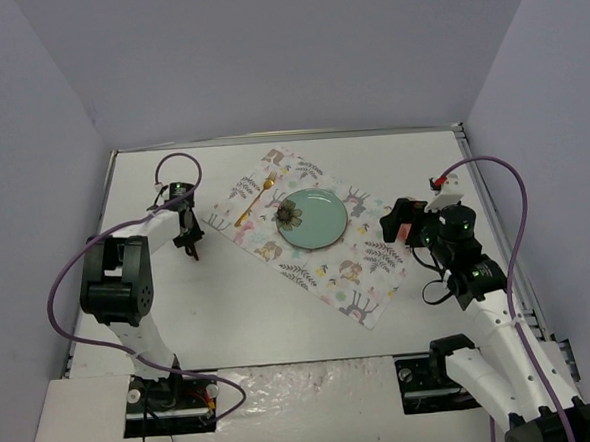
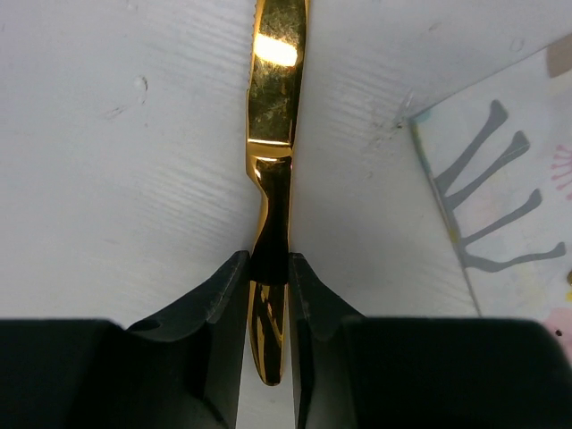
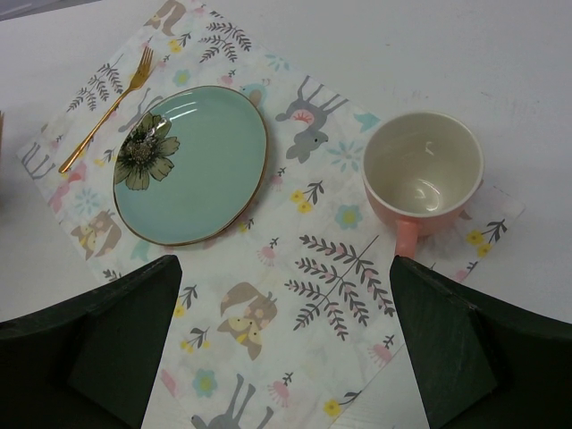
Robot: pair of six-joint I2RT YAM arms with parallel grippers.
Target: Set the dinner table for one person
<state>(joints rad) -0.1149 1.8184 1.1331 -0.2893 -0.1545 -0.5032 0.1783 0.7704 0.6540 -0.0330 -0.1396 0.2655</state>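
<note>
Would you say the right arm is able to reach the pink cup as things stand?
Probably yes: the right gripper is open, the pink cup stands upright just ahead on the placemat, and nothing lies between them.

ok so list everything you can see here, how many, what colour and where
table: one, white, under everything
placemat: one, white with a floral and animal print, middle of the table, set at an angle
plate: one, pale green with a gold rim, on the placemat
fork: one, gold, on the placemat left of the plate
cup: one, pink outside, cream inside, empty, at the placemat's right edge
knife: one, gold, over bare table left of the placemat
left tool: one, black, closed on the knife
right tool: one, dark, open, above the placemat
</note>
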